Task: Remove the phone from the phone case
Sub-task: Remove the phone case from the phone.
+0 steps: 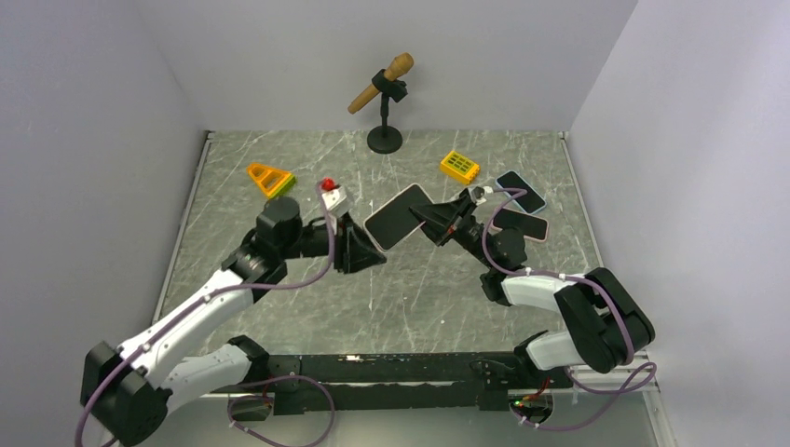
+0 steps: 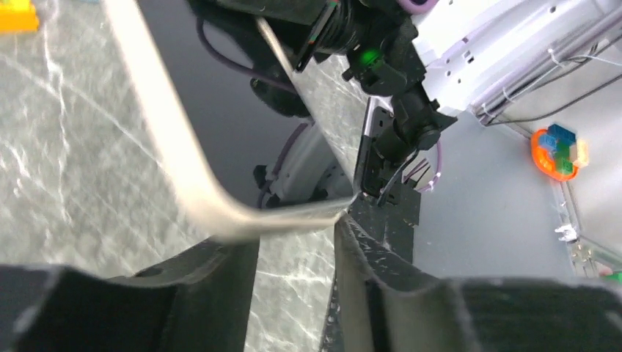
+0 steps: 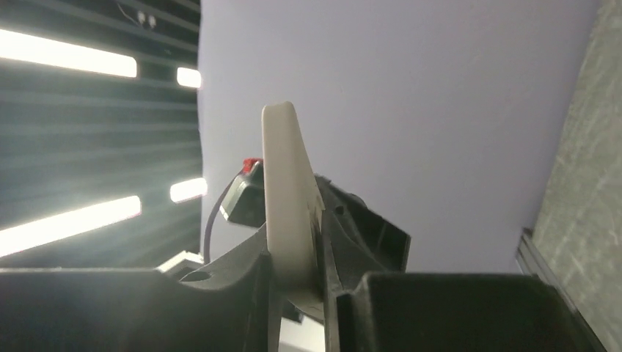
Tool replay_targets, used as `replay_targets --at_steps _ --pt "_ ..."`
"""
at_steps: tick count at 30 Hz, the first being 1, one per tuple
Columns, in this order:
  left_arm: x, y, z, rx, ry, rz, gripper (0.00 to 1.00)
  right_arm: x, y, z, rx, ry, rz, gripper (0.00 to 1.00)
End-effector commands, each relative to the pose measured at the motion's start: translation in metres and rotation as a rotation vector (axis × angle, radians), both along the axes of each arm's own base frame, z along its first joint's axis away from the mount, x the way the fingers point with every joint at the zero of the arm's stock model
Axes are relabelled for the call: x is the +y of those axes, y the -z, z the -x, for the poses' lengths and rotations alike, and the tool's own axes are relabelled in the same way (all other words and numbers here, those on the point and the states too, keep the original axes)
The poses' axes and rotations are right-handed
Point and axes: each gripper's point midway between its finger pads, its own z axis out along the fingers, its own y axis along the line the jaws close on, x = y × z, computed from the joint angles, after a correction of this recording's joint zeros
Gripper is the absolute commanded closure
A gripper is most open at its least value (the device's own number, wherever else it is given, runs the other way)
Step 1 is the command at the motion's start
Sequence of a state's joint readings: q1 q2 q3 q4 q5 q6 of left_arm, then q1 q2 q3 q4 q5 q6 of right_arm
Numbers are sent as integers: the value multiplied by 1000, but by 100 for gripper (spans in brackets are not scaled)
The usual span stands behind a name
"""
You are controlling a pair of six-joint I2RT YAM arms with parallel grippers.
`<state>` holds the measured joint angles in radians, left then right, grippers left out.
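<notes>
The phone [image 1: 399,216], dark screen up in a pale cream case, hangs tilted above the table between both arms. My right gripper [image 1: 434,221] is shut on its right edge; in the right wrist view the cream case edge [image 3: 287,191] stands pinched between the fingers, with the right gripper [image 3: 297,253] closed around it. My left gripper [image 1: 365,250] is at the phone's lower left corner. In the left wrist view the case's rounded corner [image 2: 220,220] lies across the tips of the left gripper [image 2: 293,235]. Its fingers stand apart with table showing between them.
Two more phones [image 1: 520,191] [image 1: 522,224] lie on the table right of the right gripper. A yellow block [image 1: 459,166], a yellow-orange triangle toy [image 1: 270,178] and a microphone on a stand [image 1: 385,93] sit toward the back. Walls close in both sides.
</notes>
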<state>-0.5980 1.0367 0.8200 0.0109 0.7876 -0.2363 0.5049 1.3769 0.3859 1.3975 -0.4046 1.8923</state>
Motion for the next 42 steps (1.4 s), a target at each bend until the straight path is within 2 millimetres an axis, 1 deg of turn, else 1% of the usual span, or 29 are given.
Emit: replay_targets --at_steps 1,2,4,7,9,11,13,15,17,20,26,32,34,37,41,42 --pt "21 -8 -5 67 -196 130 42 -10 -71 59 -379 -99 -105 100" --pt "25 -15 5 75 -187 149 32 -9 -70 58 -393 -97 -84 100" --pt "33 -19 16 114 -197 127 19 -7 -65 57 -414 -84 -56 100" --pt "41 -22 31 177 -185 62 14 2 -54 54 -434 -92 29 100" --pt "43 -28 42 213 -159 45 14 7 -48 53 -451 -97 81 100" --pt "43 -39 48 243 -146 61 18 7 -43 53 -460 -85 119 100" --pt "44 -51 50 254 -155 96 22 8 -40 53 -469 -74 155 100" --pt "44 -62 52 260 -152 140 25 7 -43 55 -483 -64 179 100" --pt "44 -66 52 279 -158 162 30 6 -45 56 -485 -54 194 100" --pt "42 -63 50 299 -159 154 36 5 -50 58 -499 -45 208 100" --pt "36 -53 52 321 -114 167 48 4 -56 58 -510 -34 224 100" --pt "31 -54 54 334 -72 185 67 6 -58 59 -516 -30 234 100" --pt "30 -50 53 353 -66 172 75 6 -59 59 -521 -27 235 100" --pt "27 -44 51 376 -57 158 83 9 -61 58 -526 -30 250 100" --pt "24 -43 50 373 -39 163 88 10 -61 60 -539 -33 267 100" --pt "23 -43 49 365 -30 163 91 10 -61 60 -540 -34 270 100"
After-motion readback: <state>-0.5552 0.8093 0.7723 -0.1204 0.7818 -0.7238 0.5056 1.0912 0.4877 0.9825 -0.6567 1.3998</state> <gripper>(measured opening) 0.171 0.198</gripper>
